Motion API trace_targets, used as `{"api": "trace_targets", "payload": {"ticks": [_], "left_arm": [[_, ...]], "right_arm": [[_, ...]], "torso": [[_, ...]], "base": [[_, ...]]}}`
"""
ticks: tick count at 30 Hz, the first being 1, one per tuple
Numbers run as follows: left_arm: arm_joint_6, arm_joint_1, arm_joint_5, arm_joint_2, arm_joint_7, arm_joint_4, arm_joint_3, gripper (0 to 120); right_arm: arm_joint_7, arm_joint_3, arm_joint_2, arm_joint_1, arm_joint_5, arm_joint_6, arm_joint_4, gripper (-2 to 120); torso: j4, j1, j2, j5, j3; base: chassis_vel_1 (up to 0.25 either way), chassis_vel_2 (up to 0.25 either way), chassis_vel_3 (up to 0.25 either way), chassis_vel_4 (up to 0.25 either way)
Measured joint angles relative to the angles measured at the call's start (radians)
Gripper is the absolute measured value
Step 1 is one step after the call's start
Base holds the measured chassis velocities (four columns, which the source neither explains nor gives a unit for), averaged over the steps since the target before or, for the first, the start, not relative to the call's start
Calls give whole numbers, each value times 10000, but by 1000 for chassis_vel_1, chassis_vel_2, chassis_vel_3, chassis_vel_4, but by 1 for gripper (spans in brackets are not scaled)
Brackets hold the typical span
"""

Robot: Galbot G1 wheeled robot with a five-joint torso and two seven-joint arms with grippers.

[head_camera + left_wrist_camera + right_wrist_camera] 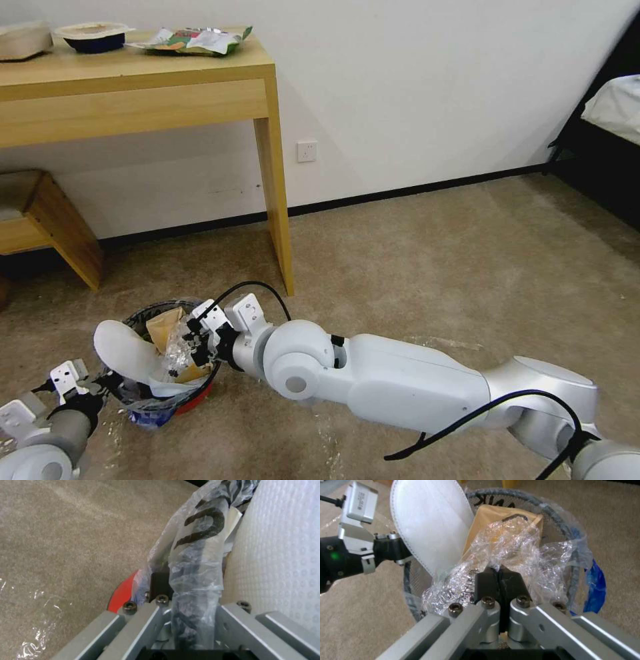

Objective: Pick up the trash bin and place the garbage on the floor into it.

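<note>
The trash bin (195,401), red with a clear bag liner, stands on the carpet below the desk. My left gripper (110,385) is shut on its near-left rim; the left wrist view shows the bagged rim (196,562) between the fingers and the red wall (121,597) beside them. Garbage sits inside: a white slipper sole (127,350) (430,525) sticking up and a brown cardboard scrap (163,327) (486,520). My right gripper (193,341) (500,580) hangs over the bin's mouth, shut on a crumpled clear plastic scrap (510,542).
A wooden desk (133,87) stands against the wall, its leg (277,200) just behind the bin. A low wooden bench (47,220) is at the left, a bed (613,113) at the far right. A clear film scrap (33,630) lies on the carpet near the bin.
</note>
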Motion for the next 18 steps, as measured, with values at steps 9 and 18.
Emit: {"api": "trace_targets", "payload": {"ticks": [9, 18], "left_arm": [[0, -4, -3, -35, 4, -60, 8, 1], [-14, 14, -3, -70, 15, -94, 6, 1]], "right_arm": [[41, -182, 364, 0, -23, -5, -650, 0], [115, -407, 709, 11, -128, -10, -1609, 0]], "torso": [[0, 0, 1, 1, 1], [0, 0, 0, 1, 1]], "base": [[0, 0, 0, 0], [0, 0, 0, 0]]}}
